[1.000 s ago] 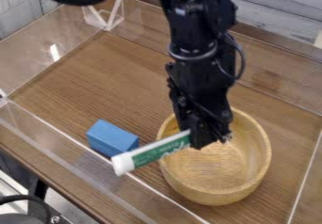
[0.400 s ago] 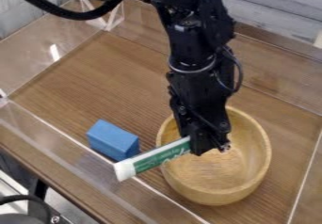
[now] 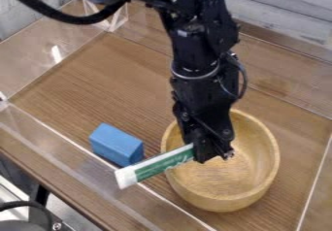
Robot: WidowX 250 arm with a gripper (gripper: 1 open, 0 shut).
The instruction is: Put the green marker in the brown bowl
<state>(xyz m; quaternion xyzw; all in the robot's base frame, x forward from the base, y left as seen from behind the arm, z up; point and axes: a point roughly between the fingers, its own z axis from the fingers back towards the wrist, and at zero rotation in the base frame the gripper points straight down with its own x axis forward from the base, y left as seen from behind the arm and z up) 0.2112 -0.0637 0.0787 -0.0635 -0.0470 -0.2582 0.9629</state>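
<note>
White lettering on green marker (image 3: 153, 166), held by jaws, unreadable.

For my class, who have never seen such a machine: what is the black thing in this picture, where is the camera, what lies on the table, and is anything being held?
The black thing is a robot arm reaching down from above. At its tip is a gripper, a two-fingered clamp, shut on a green marker. There is one picture, taken from a camera standing off the table and looking down at it at a slant. On the wooden table, which has clear walls around it, are a brown bowl and a blue block. The marker is held at one end over the bowl; its other end sticks out past the rim, near the block.
</note>
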